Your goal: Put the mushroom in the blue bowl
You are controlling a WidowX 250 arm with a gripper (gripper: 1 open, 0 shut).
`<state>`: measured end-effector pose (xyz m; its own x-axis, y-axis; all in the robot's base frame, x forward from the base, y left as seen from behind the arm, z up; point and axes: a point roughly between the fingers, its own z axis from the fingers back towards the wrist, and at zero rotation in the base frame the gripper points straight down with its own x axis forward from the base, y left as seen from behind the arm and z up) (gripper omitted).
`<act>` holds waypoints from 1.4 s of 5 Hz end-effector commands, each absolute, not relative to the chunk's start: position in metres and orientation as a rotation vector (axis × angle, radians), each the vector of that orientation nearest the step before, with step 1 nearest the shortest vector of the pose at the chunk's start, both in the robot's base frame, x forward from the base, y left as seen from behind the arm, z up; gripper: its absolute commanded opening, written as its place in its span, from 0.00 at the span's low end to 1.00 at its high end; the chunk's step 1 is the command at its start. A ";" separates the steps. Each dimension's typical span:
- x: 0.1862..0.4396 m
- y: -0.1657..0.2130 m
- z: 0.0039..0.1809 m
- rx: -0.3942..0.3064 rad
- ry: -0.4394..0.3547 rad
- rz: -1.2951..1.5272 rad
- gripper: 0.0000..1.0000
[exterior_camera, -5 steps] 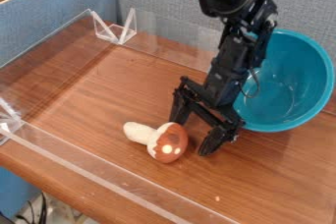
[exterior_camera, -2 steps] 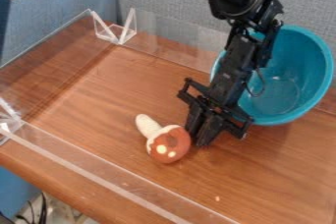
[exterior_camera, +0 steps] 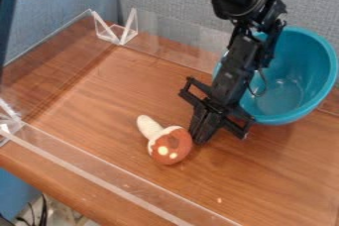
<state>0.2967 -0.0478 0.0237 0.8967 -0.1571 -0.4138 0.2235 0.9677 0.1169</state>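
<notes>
Your black claw (exterior_camera: 212,130) is closed on nothing, just right of the small orange-brown-capped, cream-stemmed toy mushroom (exterior_camera: 163,140) lying on the brown wooden table (exterior_camera: 93,91), the large glossy teal-blue plastic bowl (exterior_camera: 299,76) behind it.

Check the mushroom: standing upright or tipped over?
Tipped over. The mushroom lies on its side on the wooden table, cream stem pointing up-left, orange-brown cap toward the camera, outside the blue bowl.

This looks like a robotics lab bench. A wood-grain table (exterior_camera: 93,96) is fenced by clear acrylic walls (exterior_camera: 79,166) held with small brackets (exterior_camera: 119,29), a blue fabric partition (exterior_camera: 59,22) stands at the far left, and a black robot arm (exterior_camera: 245,32) reaches in from the far side.
</notes>
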 end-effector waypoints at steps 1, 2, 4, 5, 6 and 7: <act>0.295 -0.043 0.050 0.149 0.347 -0.202 0.00; 0.285 -0.043 0.048 0.138 0.350 -0.192 0.00; 0.270 -0.039 0.060 0.118 0.353 -0.169 1.00; 0.264 -0.039 0.073 0.107 0.350 -0.169 0.00; 0.263 -0.026 0.072 0.107 0.357 -0.183 0.00; 0.262 -0.014 0.071 0.101 0.362 -0.197 0.00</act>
